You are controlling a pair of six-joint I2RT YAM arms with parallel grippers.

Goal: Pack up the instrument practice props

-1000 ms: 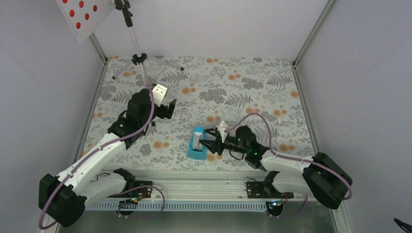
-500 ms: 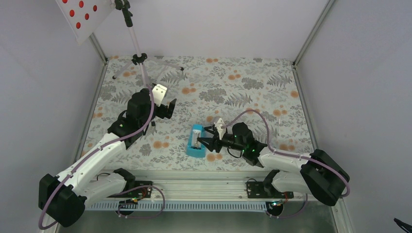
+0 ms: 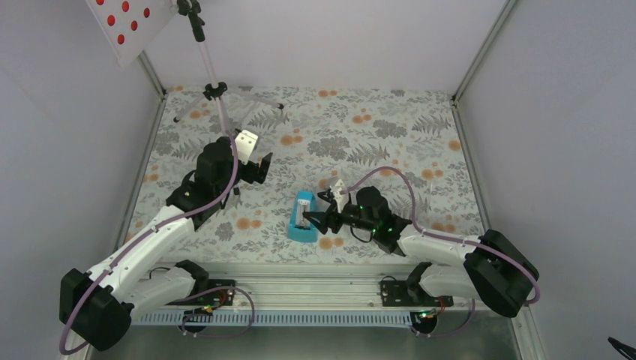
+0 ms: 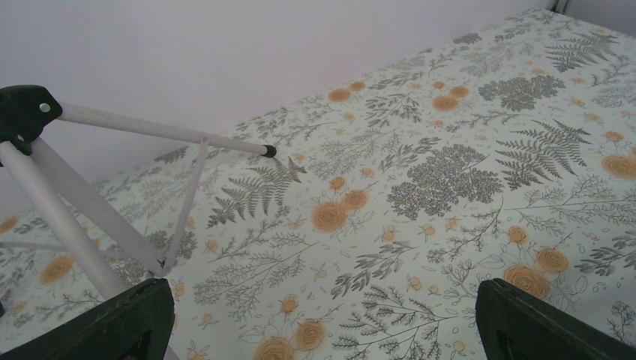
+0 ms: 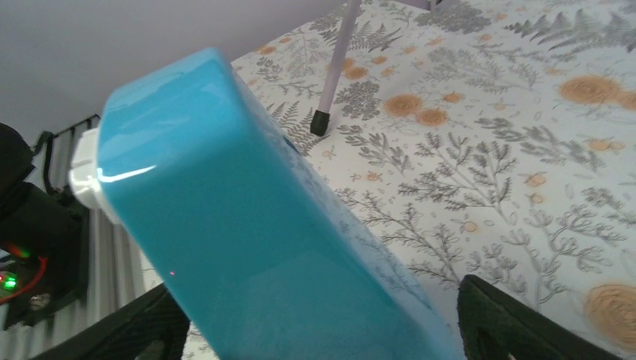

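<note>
Flowered cloth (image 3: 390, 142) in grey ferns and orange blooms covers the table, with plain pale walls on three sides. At 11 o'clock in the overhead view, the music stand (image 3: 212, 81) is on its spread tripod legs in the far left corner. Its pale desk (image 3: 124, 22), dotted with red rounds, tilts up against the left wall.

The metronome (image 3: 302, 220), a small turquoise block, stands upright on the cloth a little toward 6 o'clock from the middle. The right gripper (image 3: 316, 214) reaches in from 3 o'clock with its jaws spread wide. In the right wrist view, the metronome's glossy blue body (image 5: 247, 217) fills the gap between the two black fingers (image 5: 517, 326). Whether the pads touch it cannot be told. Behind it, one stand leg ends in a black foot (image 5: 320, 124) on the cloth.

The left gripper (image 3: 260, 169) hangs over the cloth at about 10 o'clock from the metronome, well apart from it and nearer the stand. Its jaws are wide apart, with only cloth between them in the left wrist view (image 4: 322, 300). The tripod's black hub (image 4: 22, 111) and pale legs show at that view's left edge.
</note>
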